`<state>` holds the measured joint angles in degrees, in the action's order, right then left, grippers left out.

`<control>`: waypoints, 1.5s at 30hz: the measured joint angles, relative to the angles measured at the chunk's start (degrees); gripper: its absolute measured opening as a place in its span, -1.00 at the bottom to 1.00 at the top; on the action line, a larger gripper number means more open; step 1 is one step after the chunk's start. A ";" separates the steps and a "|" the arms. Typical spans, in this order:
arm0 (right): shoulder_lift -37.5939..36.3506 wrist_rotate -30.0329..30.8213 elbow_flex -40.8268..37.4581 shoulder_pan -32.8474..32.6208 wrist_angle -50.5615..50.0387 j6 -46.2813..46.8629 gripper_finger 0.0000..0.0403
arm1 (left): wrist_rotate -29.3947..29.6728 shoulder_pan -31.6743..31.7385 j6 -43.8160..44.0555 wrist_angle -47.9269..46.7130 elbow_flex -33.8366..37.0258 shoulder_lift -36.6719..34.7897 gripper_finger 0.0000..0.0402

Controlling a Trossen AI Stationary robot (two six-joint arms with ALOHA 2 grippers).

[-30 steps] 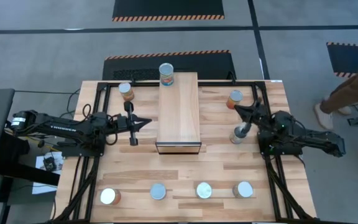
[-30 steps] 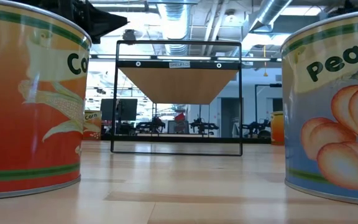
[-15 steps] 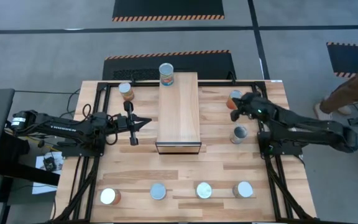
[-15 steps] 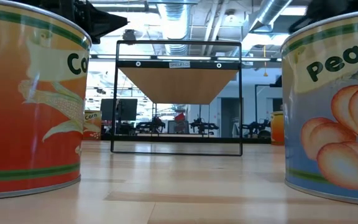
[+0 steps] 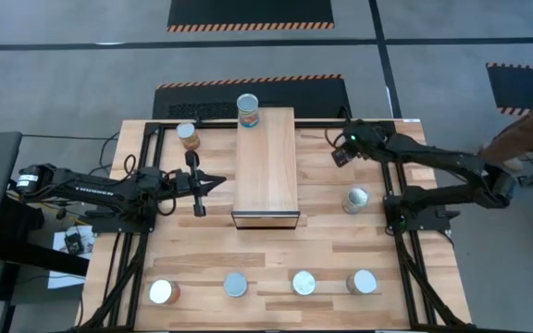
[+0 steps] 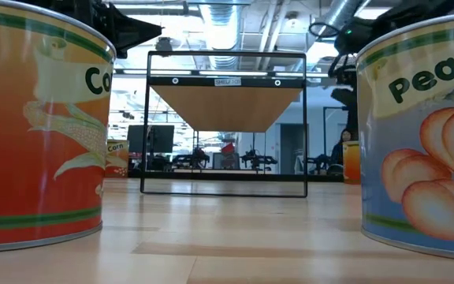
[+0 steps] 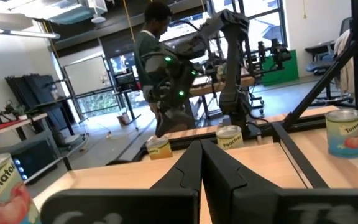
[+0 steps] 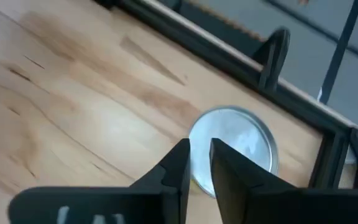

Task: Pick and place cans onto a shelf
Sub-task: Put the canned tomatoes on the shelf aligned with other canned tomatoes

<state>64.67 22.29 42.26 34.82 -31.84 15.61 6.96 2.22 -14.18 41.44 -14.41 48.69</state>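
The shelf point(image 5: 266, 166) lies lengthwise in the middle of the slatted wooden surface point(image 5: 322, 250), its dark open end facing the near edge. One can with a blue-green label point(image 5: 247, 110) stands on the shelf's far end. The other cans sit on the surface: an orange one point(image 5: 188, 136) near the far left corner, a grey-topped one point(image 5: 355, 200) to the right of the shelf, and a row of four along the near edge, at point(image 5: 163, 292), point(image 5: 235, 284), point(image 5: 303, 283) and point(image 5: 364, 282). Two of that row fill the low view, a corn can point(image 6: 38, 126) and a peach can point(image 6: 424, 138).

The right claw point(image 5: 343, 151) is over the far right part of the surface, above the spot where the eighth can stands; from above the arm hides it. In the right wrist view that can's round silvery top point(image 8: 241, 146) shows just beyond the right claw's point(image 8: 199, 163) fingertips point(image 8: 180, 155), which stand a narrow gap apart (nothing between them), so the claw is released and not holding the can.

The left claw point(image 5: 213, 183) waits to the left of the shelf, clenched on nothing, its fingers point(image 7: 188, 168) pressed together in the left wrist view. A person point(image 7: 151, 59) stands in the room beyond.
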 joint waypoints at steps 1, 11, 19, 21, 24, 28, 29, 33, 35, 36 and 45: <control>1.05 -0.10 0.74 0.28 -0.63 0.03 -0.51 | 0.00 0.00 0.17 -0.14 0.00 0.02 -1.00; 7.75 -1.67 5.07 0.99 -4.22 1.04 -0.27 | 0.02 0.01 0.44 -0.09 -0.02 0.02 -1.00; 8.43 -1.66 5.11 0.93 -5.27 -0.91 -0.19 | 0.04 0.00 0.46 -0.27 -0.02 0.02 -1.00; 7.46 -1.65 5.09 0.84 -6.59 -1.69 -0.19 | 0.05 0.01 0.46 -0.42 -0.02 0.02 -1.00; 5.84 -1.67 5.12 0.52 -8.31 -1.96 -0.21 | 0.15 0.01 0.46 -0.44 -0.02 0.02 -1.00; 2.64 -4.74 5.12 -1.54 -12.55 -1.98 -0.34 | 0.15 0.02 0.46 -0.49 -0.02 0.02 -1.00; 1.64 -6.50 5.12 -2.62 -13.53 -2.00 -0.39 | 0.15 0.02 0.46 -0.51 -0.02 0.02 -1.00; -3.41 -10.47 5.12 -9.41 -15.59 -2.27 -0.66 | 0.15 0.01 0.46 -0.55 -0.02 0.02 -1.00; -6.09 -10.47 5.12 -14.00 -16.48 -0.85 -0.82 | 0.14 0.01 0.48 -0.58 -0.02 0.02 -1.00; -7.29 -10.43 5.12 -16.41 -16.73 0.33 -0.90 | 0.13 0.02 0.50 -0.64 -0.02 0.02 -1.00; -10.54 -8.31 1.78 -47.24 -12.10 19.44 -0.94 | 0.09 0.01 1.36 -1.01 -0.02 0.02 -1.00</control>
<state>54.14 13.98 44.04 -12.41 -43.93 35.05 7.05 2.23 -12.82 40.42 -14.44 48.71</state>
